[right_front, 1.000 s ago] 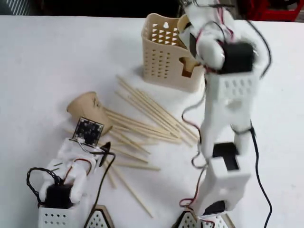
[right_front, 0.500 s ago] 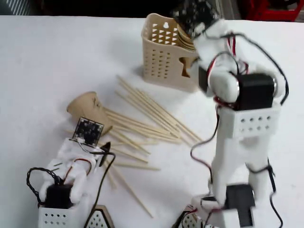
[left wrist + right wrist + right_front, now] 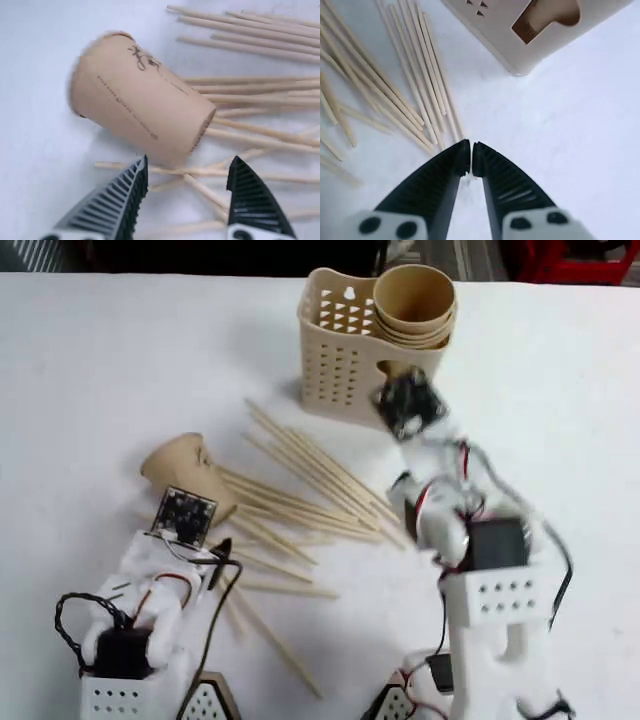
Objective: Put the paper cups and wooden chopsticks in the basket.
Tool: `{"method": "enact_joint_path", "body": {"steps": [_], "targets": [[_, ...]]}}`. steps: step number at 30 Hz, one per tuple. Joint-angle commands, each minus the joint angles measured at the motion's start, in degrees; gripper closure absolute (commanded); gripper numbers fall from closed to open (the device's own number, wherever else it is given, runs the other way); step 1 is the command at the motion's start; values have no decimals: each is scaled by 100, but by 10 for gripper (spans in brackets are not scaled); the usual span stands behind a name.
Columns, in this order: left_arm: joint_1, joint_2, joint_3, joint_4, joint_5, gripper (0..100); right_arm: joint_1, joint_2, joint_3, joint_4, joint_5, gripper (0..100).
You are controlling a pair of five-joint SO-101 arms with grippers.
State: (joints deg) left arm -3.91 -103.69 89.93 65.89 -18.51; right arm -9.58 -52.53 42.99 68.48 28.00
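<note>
Left wrist view shows us the toppled paper cup point(image 3: 140, 112) just ahead of our widely spread left gripper point(image 3: 190, 161), its long axis slanting across the gap. Our right gripper point(image 3: 471, 150) is pinched together, empty.

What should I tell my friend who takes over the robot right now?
Left gripper: jaws open, empty, right by the cup that lies on its side on the table.
Right gripper: jaws shut, empty, over the table beside the chopsticks, near the basket.
Done: a stack of cups stands in the basket.
Left: the lying cup and the chopsticks spread on the table must go in the basket.
</note>
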Motion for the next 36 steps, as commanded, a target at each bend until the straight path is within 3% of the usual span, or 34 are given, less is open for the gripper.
{"method": "enact_joint_path", "body": {"steps": [1, 8, 11, 20, 25, 30, 36], "targets": [[-620, -40, -1125, 62, -281, 740, 171, -673, 967, -664, -273, 978], [-936, 48, -2620, 809, -888, 740, 585, -857, 1802, -1411, -958, 978], [-1112, 725, -3059, 800, -870, 727, 576, -892, 2268, -1859, -1055, 978], [-1297, 4769, -5160, 923, -70, 667, 576, -866, 2629, -2167, -1073, 978], [-1270, 6765, -6514, 1081, -466, 648, 532, -901, 2734, -2176, -1073, 978], [-1253, 8681, -8255, 1820, -976, 648, 532, -901, 2734, -2176, -1073, 978], [-1191, 10738, -10523, 2576, -1037, 649, 532, -901, 2734, -2176, -1073, 978]]}}
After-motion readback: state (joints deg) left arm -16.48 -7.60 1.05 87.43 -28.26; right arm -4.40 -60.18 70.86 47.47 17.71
